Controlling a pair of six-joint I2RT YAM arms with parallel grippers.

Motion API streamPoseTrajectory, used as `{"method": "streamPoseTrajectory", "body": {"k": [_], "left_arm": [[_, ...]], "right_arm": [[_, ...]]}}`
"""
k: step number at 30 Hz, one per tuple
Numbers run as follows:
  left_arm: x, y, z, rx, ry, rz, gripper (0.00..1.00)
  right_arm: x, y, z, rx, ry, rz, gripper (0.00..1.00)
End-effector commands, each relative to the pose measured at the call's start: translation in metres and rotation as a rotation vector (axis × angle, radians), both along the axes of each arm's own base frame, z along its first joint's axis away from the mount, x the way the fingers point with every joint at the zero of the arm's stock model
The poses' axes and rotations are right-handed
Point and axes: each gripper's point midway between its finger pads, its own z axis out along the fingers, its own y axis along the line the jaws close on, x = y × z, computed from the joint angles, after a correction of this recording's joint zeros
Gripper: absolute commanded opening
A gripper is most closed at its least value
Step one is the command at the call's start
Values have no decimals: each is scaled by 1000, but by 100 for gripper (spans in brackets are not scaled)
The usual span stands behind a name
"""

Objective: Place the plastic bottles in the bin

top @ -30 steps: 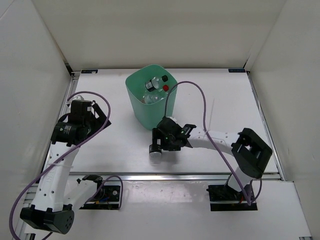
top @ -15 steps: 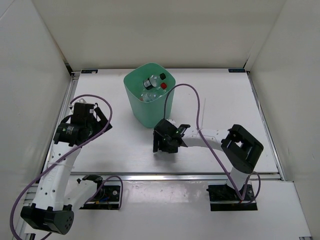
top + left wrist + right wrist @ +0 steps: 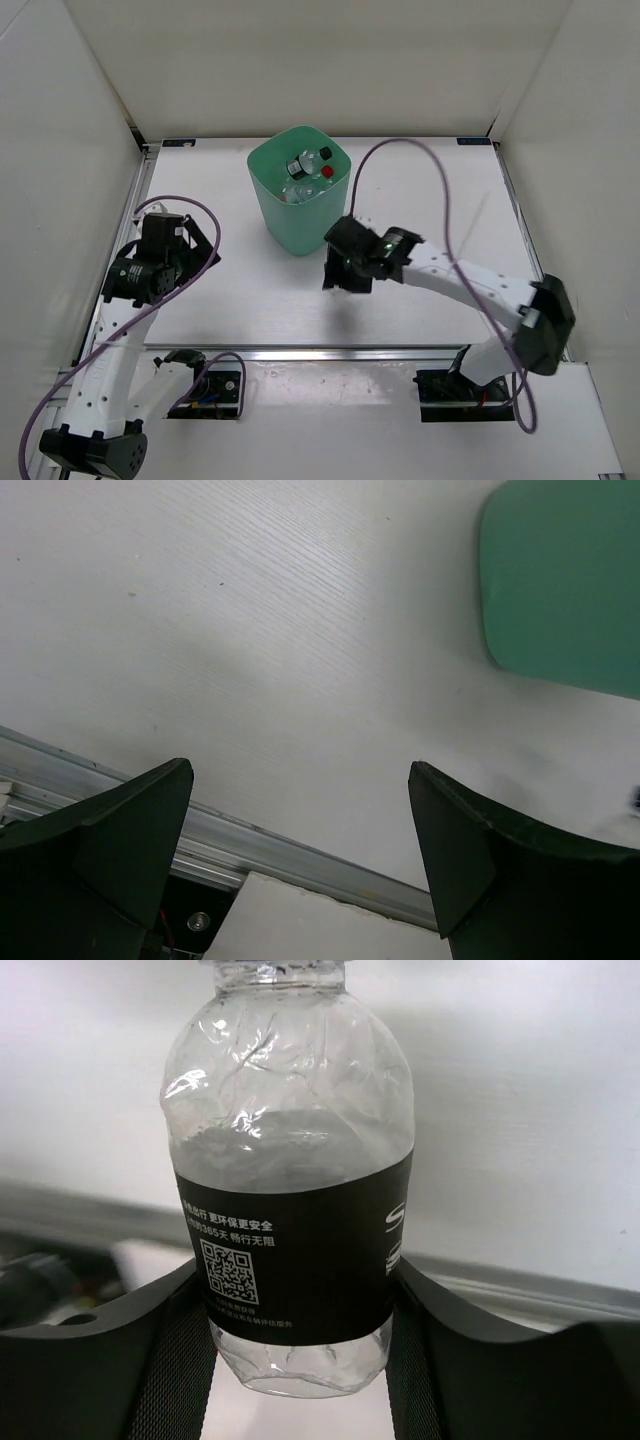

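The mint-green bin [image 3: 290,215] stands at the back middle of the table, and several plastic bottles [image 3: 305,170] lie inside it, one with a red cap [image 3: 327,172]. My right gripper [image 3: 340,272] hangs just in front of the bin's right corner, shut on a clear crumpled bottle with a dark label [image 3: 290,1160]. In the right wrist view both fingers [image 3: 175,1330] press that label's sides, with the gripper [image 3: 295,1295] round the bottle's lower half. From above this bottle is hidden under the gripper. My left gripper [image 3: 195,245] [image 3: 300,790] is open and empty over bare table, with the bin [image 3: 570,580] ahead of it to the right.
An aluminium rail [image 3: 350,352] [image 3: 300,855] runs along the table's near edge. White walls close in the table on the left, back and right. The right arm's purple cable [image 3: 440,190] loops high over the right half of the table.
My right gripper closed on the dark-labelled bottle that lay on the table and lifted it, shifting right and toward the bin. The left arm barely moved.
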Motion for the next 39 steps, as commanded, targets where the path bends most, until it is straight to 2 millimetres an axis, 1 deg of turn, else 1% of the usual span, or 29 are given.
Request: {"method": "streamPoseTrajectory", "body": {"k": [1, 2, 3, 5, 6, 7, 8, 9, 10, 12, 13, 14, 15, 16, 17, 18, 20, 21, 23, 24, 25, 26, 27, 28, 29, 30, 33, 36, 39], "left_arm": [[-2, 5, 2, 21, -25, 13, 100], [-3, 5, 4, 19, -34, 13, 100], [-1, 5, 5, 18, -43, 13, 100], [-2, 3, 2, 19, -34, 2, 100], [-2, 3, 2, 19, -34, 2, 100], [-2, 3, 2, 19, -34, 2, 100], [-2, 1, 1, 11, -33, -5, 100], [-2, 1, 1, 11, -33, -5, 100], [-2, 1, 1, 17, -32, -12, 100], [0, -3, 6, -1, -48, -25, 100], [0, -2, 6, 6, -48, -33, 100], [1, -3, 12, 3, -63, -32, 100], [2, -3, 18, 0, -78, -32, 100], [0, -2, 16, 8, -68, -39, 100], [2, 0, 20, 17, -80, -29, 100], [0, 4, 19, 33, -74, -17, 100], [-1, 6, 21, 41, -86, -7, 100], [-3, 7, 20, 40, -89, -7, 100], [-4, 7, 15, 43, -75, -8, 100], [-6, 9, 13, 50, -75, -1, 100], [-7, 9, 8, 53, -61, -2, 100], [-7, 9, 8, 44, -63, 8, 100], [-8, 10, 3, 44, -52, 26, 100], [-9, 12, -4, 55, -33, 31, 100], [-9, 12, -4, 47, -35, 40, 100], [-10, 12, -9, 50, -22, 40, 100], [-8, 13, -8, 49, -35, 53, 100], [-5, 18, -1, 69, -51, 73, 100], [-5, 35, 1, 125, -62, 160, 100]], "right_arm": [[11, -1, 109, 154, -199, -14, 30], [22, 8, 156, 234, -308, 34, 30], [31, 16, 183, 280, -381, 57, 32], [52, 34, 209, 279, -459, 105, 33], [62, 46, 262, 347, -567, 144, 33], [78, 49, 275, 345, -602, 136, 33], [95, 70, 262, 318, -588, 162, 33], [103, 81, 268, 336, -593, 184, 33], [127, 94, 271, 356, -599, 167, 33], [153, 98, 261, 373, -561, 135, 57], [162, 102, 246, 382, -498, 85, 67], [166, 99, 243, 394, -470, 54, 83], [175, 88, 234, 386, -433, 11, 89], [175, 80, 234, 388, -412, -24, 91], [172, 72, 221, 370, -367, -60, 100], [166, 60, 236, 392, -391, -70, 100], [162, 44, 244, 384, -429, -80, 100], [154, 30, 255, 386, -456, -73, 100], [154, 7, 267, 406, -474, -88, 100], [146, -5, 287, 448, -500, -65, 100], [141, -13, 288, 454, -486, -33, 100], [143, -34, 289, 457, -466, -50, 100], [128, -41, 299, 508, -445, -10, 100], [125, -51, 298, 503, -434, -17, 100], [121, -73, 297, 478, -444, -41, 100], [119, -83, 296, 462, -459, -46, 100], [123, -124, 297, 431, -513, -102, 100], [130, -145, 311, 420, -566, -143, 100], [138, -176, 303, 385, -573, -235, 100]]}}
